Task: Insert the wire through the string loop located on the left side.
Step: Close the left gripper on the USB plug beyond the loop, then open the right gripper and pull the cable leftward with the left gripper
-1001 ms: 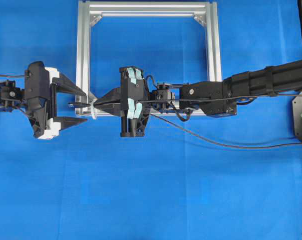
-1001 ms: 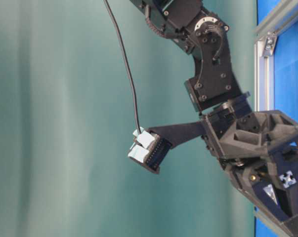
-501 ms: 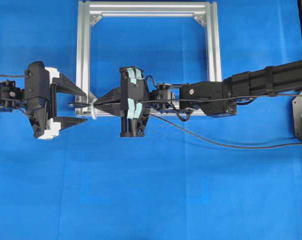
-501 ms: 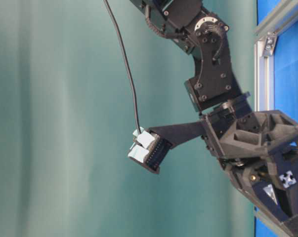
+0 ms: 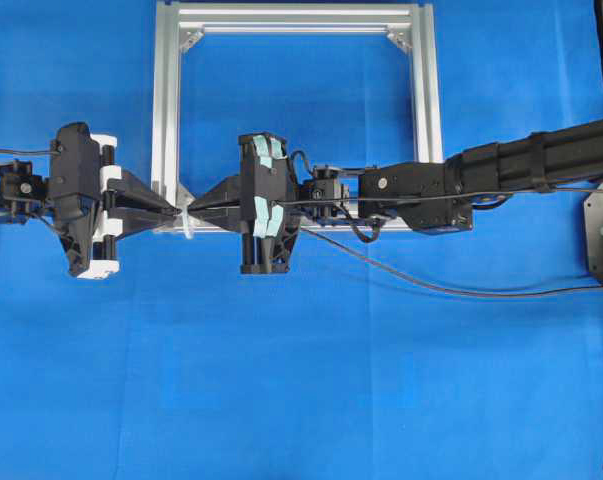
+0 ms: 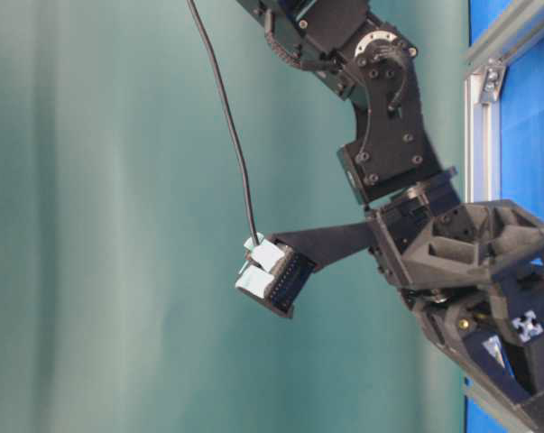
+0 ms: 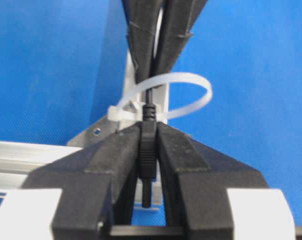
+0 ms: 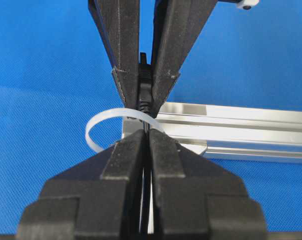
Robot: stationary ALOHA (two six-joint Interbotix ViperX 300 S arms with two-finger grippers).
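Note:
The wire [image 5: 431,286] runs from the right along the right arm, through the string loop, and ends in a black plug [image 7: 148,150]. The string loop [image 7: 191,100] is a thin white band tied at the silver frame's front left corner [image 5: 186,222]. In the right wrist view the loop [image 8: 98,125] curves round the wire. My left gripper [image 7: 148,134] is shut on the plug on the loop's left side [image 5: 169,209]. On the loop's other side, my right gripper [image 8: 146,139] is shut on the thin wire [image 5: 198,206]. The two sets of fingertips nearly meet at the loop.
A square aluminium frame [image 5: 166,100] lies flat on the blue cloth, and its front rail [image 8: 241,125] passes under both grippers. The right arm [image 5: 521,160] stretches across the frame's right side. Slack wire [image 6: 226,117] hangs in front of the right arm.
My left gripper was open around the plug's tip and has now shut on the plug. The right gripper has stayed where it was, holding the wire.

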